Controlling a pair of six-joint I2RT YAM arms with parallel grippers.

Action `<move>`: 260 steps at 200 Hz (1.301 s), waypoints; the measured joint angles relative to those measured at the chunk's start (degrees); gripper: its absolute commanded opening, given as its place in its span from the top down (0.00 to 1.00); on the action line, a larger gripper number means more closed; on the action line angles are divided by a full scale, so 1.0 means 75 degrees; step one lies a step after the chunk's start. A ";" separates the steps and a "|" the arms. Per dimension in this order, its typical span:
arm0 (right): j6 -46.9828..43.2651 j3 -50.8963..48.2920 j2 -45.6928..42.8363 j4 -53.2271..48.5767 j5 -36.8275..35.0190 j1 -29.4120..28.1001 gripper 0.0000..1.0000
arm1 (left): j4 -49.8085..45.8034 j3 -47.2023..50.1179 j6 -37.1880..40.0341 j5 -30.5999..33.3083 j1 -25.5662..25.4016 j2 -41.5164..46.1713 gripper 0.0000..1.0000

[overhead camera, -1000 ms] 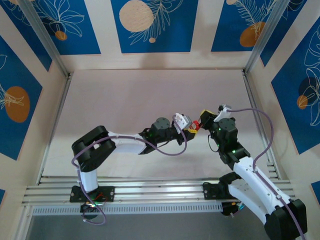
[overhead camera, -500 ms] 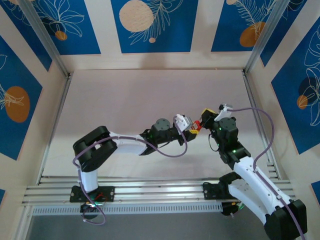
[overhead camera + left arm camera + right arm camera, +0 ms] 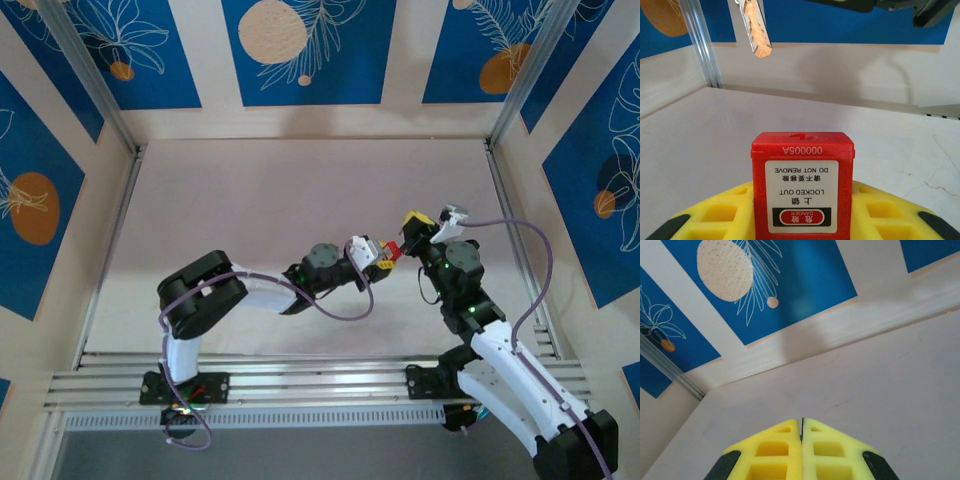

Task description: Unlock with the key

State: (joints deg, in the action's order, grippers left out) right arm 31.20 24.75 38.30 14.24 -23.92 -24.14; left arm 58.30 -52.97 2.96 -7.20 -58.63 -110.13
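Over the pale counter (image 3: 250, 220), we see the left tool (image 3: 382, 254) pinching a red padlock (image 3: 802, 185) labelled, upside down, "000005A" and "DANGER LOCKED OUT DO NOT REMOVE". The right tool (image 3: 801, 432) is pressed together. The key (image 3: 756, 30) hangs upper left in the left wrist view.

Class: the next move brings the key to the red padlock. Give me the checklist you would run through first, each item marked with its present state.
1. Grip on the red padlock between the yellow fingers of the left gripper: ok.
2. The right gripper is shut: ok.
3. The key hangs in the air, tip down: ok. How firmly it is pinched: cannot tell.
4. Tip of the key lined up with the padlock: not ok. In the left wrist view it sits above and left of it, apart.
5. Keyhole facing the key: cannot tell, the padlock's far end is seen nearly edge-on.
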 measured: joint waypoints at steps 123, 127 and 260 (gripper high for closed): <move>-0.0152 -0.0449 -0.0175 0.0210 -0.0166 -0.0140 1.00 | 0.0061 -0.0047 -0.0125 0.0035 0.0015 0.0000 0.80; -0.0152 -0.0463 -0.0207 0.0210 -0.0166 -0.0137 1.00 | 0.0061 -0.0050 -0.0128 0.0032 0.0017 0.0000 0.81; 0.0114 -0.0662 -0.0364 0.0070 -0.0160 -0.0137 1.00 | -0.0096 -0.0114 -0.0236 0.0032 0.0061 0.0000 0.80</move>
State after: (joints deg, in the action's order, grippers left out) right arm 32.05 19.79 35.57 14.76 -25.12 -25.17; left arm 57.58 -53.82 1.19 -6.96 -58.17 -110.13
